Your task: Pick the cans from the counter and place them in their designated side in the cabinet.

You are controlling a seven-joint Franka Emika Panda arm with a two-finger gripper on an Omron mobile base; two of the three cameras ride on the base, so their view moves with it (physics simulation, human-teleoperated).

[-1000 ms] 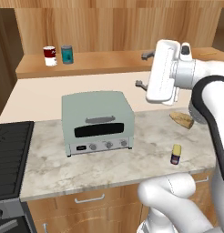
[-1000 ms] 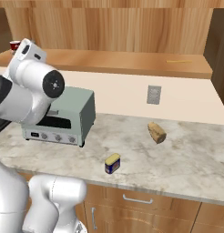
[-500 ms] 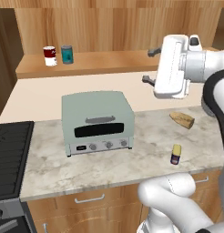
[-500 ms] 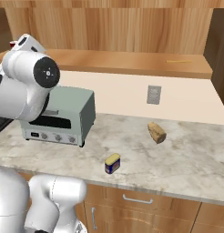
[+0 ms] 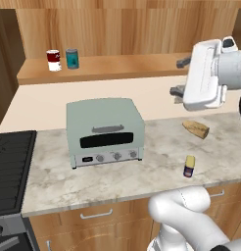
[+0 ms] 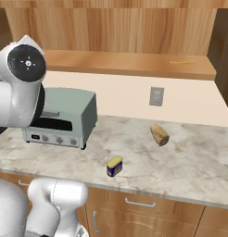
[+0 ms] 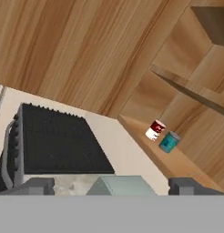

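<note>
The mint-green toaster oven [image 5: 105,130] sits mid-counter and serves as the anchor here. Up and to its right hangs the gripper [image 5: 180,76], jaws spread wide with nothing between the two dark fingers [image 7: 37,185], well above the counter [image 5: 156,169]. Three cans can be counted. One teal can [image 5: 71,58] stands upright on the cabinet [image 5: 122,66] shelf, up behind the oven toward its left, just beside one red-and-white can [image 5: 53,60]; the hand view catches the same pair side by side. One dark blue can [image 5: 189,166] with a yellow top stands upright on the counter, to the oven's right and nearer the front edge. One piece of bread [image 5: 196,128] lies farther back on that same side. One black stove top [image 5: 12,169] lies to the oven's left.
</note>
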